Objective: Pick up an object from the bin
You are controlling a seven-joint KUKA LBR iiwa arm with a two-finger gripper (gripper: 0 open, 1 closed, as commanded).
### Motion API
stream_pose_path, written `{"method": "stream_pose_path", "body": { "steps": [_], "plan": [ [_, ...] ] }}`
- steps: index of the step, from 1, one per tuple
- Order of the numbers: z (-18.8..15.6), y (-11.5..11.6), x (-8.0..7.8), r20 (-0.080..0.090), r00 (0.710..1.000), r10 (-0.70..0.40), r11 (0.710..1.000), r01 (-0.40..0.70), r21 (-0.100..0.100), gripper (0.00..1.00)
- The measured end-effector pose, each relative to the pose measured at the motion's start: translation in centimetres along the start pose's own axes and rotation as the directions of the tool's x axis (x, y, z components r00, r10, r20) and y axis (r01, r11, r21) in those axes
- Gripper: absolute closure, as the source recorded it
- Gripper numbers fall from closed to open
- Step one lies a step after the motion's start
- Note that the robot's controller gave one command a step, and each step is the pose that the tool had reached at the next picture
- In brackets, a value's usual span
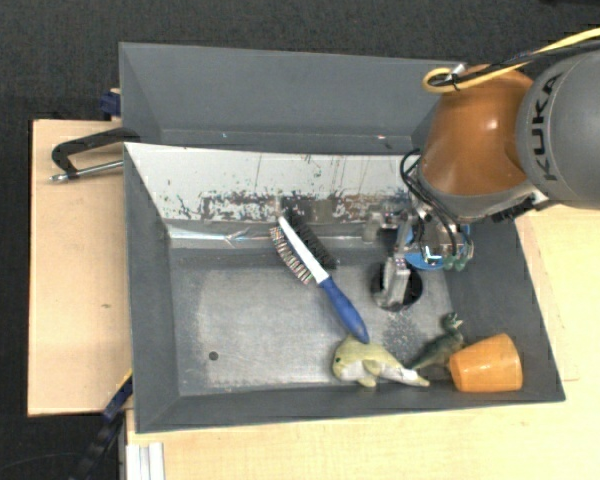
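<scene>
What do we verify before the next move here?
1. Position: gripper low inside the bin, right of the brush: ok.
2. Something in its grasp: cannot tell.
3. Brush handle apart from the gripper: ok.
4. Orange cup, green dinosaur and pale toy spaced for a single pick: not ok, they crowd together at the near wall.
5. Wrist clearance to the far wall: cannot tell.

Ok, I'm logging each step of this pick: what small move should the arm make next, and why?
Probably a short shift to the view's left, over the blue handle of the brush, before going down. The gripper hangs above a round black object just right of that handle; the green toy dinosaur and orange cup lie nearer the bottom wall.
</scene>
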State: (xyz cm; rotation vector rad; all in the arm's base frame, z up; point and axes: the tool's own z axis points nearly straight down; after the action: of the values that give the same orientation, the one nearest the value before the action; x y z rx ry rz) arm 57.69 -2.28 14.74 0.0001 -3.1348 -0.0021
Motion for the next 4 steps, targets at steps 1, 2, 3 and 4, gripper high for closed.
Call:
{"method": "stream_pose_path", "body": {
  "steps": [1, 2, 3, 4],
  "plan": [
    [7.2, 5.6, 0.6, 0.008, 0.917, -0.398, 0.917, 0.398, 0.004, 0.00],
    [5.7, -3.7, 0.8, 0.011, 0.913, -0.407, 0.913, 0.407, 0.010, 0.00],
    [5.8, -3.1, 0.8, 0.012, 0.910, -0.414, 0.910, 0.414, 0.005, 1.00],
    [5.8, -3.1, 0.8, 0.012, 0.910, -0.414, 0.910, 0.414, 0.005, 0.00]
  ]
}}
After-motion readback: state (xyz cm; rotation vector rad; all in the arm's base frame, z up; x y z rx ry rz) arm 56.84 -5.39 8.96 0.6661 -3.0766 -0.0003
